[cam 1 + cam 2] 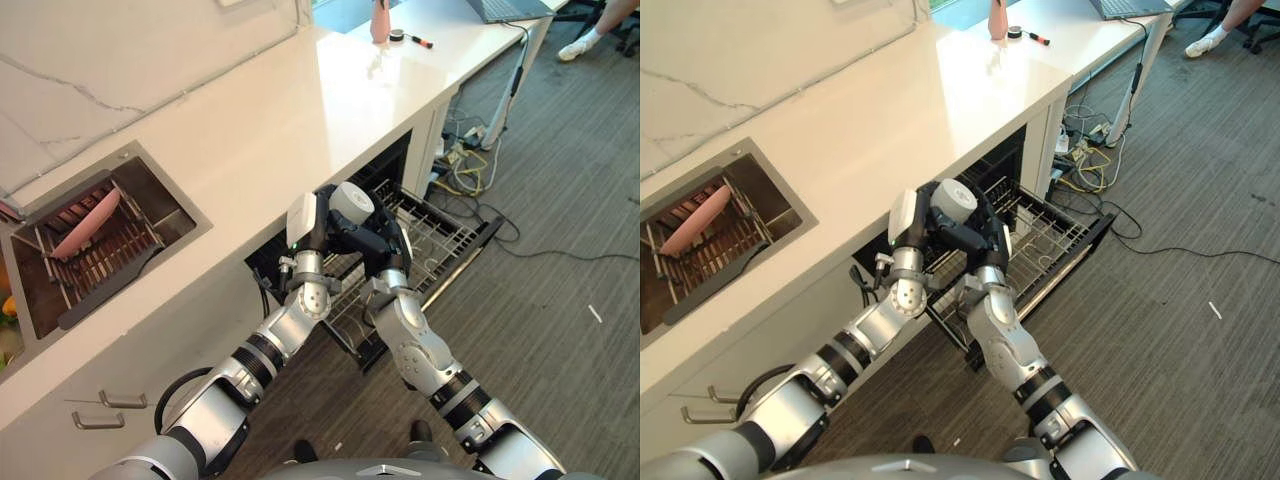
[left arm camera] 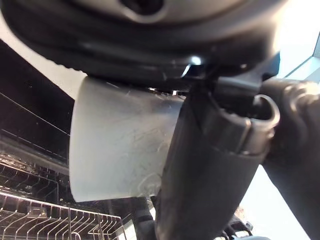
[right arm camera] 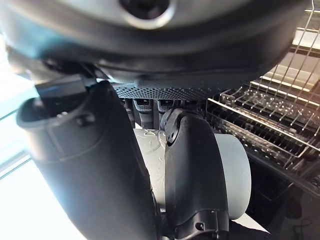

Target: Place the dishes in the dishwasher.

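Both hands met at the centre of the frame, above the pulled-out rack point(image 1: 440, 245) of the dishwasher point(image 1: 395, 165) under the desk point(image 1: 260, 130). Between them sat a pale grey cup point(image 1: 352, 200), held over the back end of the rack and not touching the wires. The left hand point(image 1: 315, 222) came in from the lower left and its thumb and fingers curled round the cup's side (its wrist view showed the cup wall right against the palm). The right hand point(image 1: 385, 245) came from the lower right, and its fingers point(image 3: 192, 165) were still spread open around the cup, one lying across the cup's body. In the left of the frame a sink point(image 1: 165, 200) was sunk in the desk, with a pink plate point(image 1: 85, 225) standing tilted on a drying rack inside it. At the upper edge, a pink bottle point(image 1: 380, 20) stood on the desk, with a marker point(image 1: 418, 40) just beside it.
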Available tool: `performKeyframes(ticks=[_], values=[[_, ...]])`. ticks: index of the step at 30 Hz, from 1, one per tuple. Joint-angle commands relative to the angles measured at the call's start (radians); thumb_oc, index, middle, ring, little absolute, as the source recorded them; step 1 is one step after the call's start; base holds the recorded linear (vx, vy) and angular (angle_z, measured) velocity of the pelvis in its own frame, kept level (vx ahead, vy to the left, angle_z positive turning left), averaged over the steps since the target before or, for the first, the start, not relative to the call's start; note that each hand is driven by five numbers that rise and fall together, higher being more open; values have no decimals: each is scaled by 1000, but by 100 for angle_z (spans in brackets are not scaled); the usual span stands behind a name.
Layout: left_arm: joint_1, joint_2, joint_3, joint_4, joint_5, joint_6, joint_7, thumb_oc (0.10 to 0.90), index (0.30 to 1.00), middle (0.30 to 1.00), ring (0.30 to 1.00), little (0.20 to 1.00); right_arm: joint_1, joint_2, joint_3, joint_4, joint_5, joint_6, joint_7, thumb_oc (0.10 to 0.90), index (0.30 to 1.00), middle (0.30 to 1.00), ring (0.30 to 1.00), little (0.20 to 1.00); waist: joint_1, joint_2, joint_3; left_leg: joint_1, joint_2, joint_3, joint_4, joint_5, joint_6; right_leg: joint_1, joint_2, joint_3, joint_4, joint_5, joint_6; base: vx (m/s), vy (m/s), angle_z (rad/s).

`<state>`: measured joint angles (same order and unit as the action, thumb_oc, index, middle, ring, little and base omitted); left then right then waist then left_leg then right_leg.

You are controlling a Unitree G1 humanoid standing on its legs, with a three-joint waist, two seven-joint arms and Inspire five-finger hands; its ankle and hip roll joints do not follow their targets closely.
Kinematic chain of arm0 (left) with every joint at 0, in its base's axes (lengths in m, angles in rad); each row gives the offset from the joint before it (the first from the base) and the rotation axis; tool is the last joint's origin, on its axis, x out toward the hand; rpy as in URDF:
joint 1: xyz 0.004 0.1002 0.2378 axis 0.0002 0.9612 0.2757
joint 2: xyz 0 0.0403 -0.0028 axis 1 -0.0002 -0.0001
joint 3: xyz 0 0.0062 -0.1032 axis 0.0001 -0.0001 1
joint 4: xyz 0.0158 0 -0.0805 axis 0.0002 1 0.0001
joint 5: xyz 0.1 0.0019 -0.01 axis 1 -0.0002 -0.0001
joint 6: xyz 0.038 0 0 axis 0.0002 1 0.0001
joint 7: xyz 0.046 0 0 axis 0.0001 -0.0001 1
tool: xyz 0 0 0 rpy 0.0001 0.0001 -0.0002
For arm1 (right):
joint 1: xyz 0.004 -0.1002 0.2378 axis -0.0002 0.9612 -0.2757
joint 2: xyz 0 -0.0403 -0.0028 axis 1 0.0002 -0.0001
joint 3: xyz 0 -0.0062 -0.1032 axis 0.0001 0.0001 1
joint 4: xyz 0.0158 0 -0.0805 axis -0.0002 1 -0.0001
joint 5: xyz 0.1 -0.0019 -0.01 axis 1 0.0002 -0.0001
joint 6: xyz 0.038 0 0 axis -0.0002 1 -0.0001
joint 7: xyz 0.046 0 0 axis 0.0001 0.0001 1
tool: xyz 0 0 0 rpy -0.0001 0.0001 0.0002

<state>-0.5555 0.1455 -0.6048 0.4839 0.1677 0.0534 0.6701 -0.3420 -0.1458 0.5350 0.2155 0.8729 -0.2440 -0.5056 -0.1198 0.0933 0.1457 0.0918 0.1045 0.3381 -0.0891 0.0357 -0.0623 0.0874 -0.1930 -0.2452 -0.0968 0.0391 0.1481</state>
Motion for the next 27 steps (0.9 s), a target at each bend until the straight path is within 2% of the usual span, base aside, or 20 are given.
performKeyframes(ticks=[1, 2, 3, 4, 10, 11, 15, 16, 17, 18, 19, 22, 23, 27], values=[[-239, -66, -120, -12, 94, -158, -58, 400, 300, 300, 300, 300, -231, 101, 13, 74, 54, -17, 105, 800, 900, 900, 900, 900, 14, -87, -49, 9, 15, -4, 4, -15, -25, 21, -40, -20, 15, -1, 48, 0, 0, 0], [-233, -64, -127, -28, 87, -163, -72, 400, 300, 300, 300, 300, -235, 91, 18, 77, 63, -10, 120, 736, 804, 804, 804, 804, 17, -89, -49, 8, 15, -6, 5, -15, -25, 21, -39, -21, 15, -1, 48, 0, 0, 0], [-232, -64, -127, -30, 87, -162, -73, 400, 300, 300, 300, 300, -235, 91, 18, 77, 64, -10, 121, 493, 439, 439, 439, 439, 17, -89, -49, 8, 15, -6, 5, -15, -25, 21, -39, -21, 15, -1, 48, 0, 0, 0], [-228, -64, -138, -44, 71, -171, -95, 400, 300, 300, 300, 300, -244, 73, 24, 74, 67, -2, 139, 400, 300, 300, 300, 300, 19, -92, -49, 7, 16, -8, 4, -15, -25, 20, -39, -23, 16, -1, 47, 0, 0, 0], [-228, -65, -150, -54, 72, -176, -120, 400, 300, 300, 300, 300, -253, 51, 27, 69, 51, 10, 164, 400, 300, 300, 300, 300, 20, -93, -50, 7, 16, -10, 3, -16, -25, 21, -38, -24, 15, -3, 47, 0, 1, 2], [-231, -66, -157, -62, 80, -182, -139, 400, 300, 300, 300, 300, -271, 35, 21, 70, -8, 10, 167, 400, 300, 300, 300, 300, 20, -93, -51, 10, 15, -10, 2, -20, -24, 23, -38, -25, 15, -4, 48, 0, 0, 0], [-214, -64, -161, -70, 72, -193, -149, 400, 300, 300, 300, 300, -274, 37, -12, 54, -98, -12, 142, 400, 300, 300, 300, 300, 20, -90, -51, 15, 15, -12, 3, -24, -21, 26, -38, -25, 16, -7, 48, 0, 0, 0], [-198, -65, -158, -67, 42, -199, -157, 536, 505, 505, 505, 505, -269, 43, -40, 38, -146, -29, 115, 400, 300, 300, 300, 300, 19, -89, -51, 16, 15, -12, 4, -25, -20, 28, -38, -26, 16, -8, 47, 0, 0, 0], [-198, -65, -158, -67, 42, -199, -157, 536, 505, 505, 505, 505, -269, 43, -40, 38, -146, -29, 115, 400, 300, 300, 300, 300, 19, -89, -51, 16, 15, -12, 4, -25, -20, 28, -38, -26, 16, -8, 47, 0, 0, 0], [-198, -64, -158, -67, 42, -199, -158, 642, 662, 662, 662, 662, -268, 44, -40, 36, -147, -29, 114, 400, 300, 300, 300, 300, 20, -89, -51, 16, 15, -13, 4, -25, -19, 28, -38, -26, 16, -8, 47, 0, 0, 0], [-190, -64, -156, -64, 26, -201, -162, 800, 900, 900, 900, 900, -264, 46, -54, 24, -168, -35, 99, 400, 300, 300, 300, 300, 20, -88, -50, 17, 14, -13, 4, -25, -19, 29, -38, -27, 17, -9, 46, 0, 0, 0], [-162, -53, -148, -57, -7, -200, -167, 800, 900, 900, 900, 900, -239, 55, -104, -34, -230, -64, 43, 400, 300, 300, 300, 300, 19, -85, -49, 19, 14, -16, 4, -27, -17, 33, -37, -30, 17, -11, 46, 0, 2, 1], [-125, -25, -137, -61, -20, -195, -176, 800, 900, 900, 900, 900, -199, 41, -156, -131, -265, -86, 7, 400, 300, 300, 300, 300, 18, -83, -48, 21, 15, -20, 4, -28, -15, 35, -36, -33, 18, -15, 45, 0, 1, 6], [-72, 6, -126, -83, -6, -187, -191, 800, 900, 900, 900, 900, -153, 13, -235, -229, -358, -109, -65, 400, 300, 300, 300, 300, 21, -80, -48, 21, 18, -25, 5, -25, -16, 37, -34, -44, 18, -22, 43, -5, -17, 13]])
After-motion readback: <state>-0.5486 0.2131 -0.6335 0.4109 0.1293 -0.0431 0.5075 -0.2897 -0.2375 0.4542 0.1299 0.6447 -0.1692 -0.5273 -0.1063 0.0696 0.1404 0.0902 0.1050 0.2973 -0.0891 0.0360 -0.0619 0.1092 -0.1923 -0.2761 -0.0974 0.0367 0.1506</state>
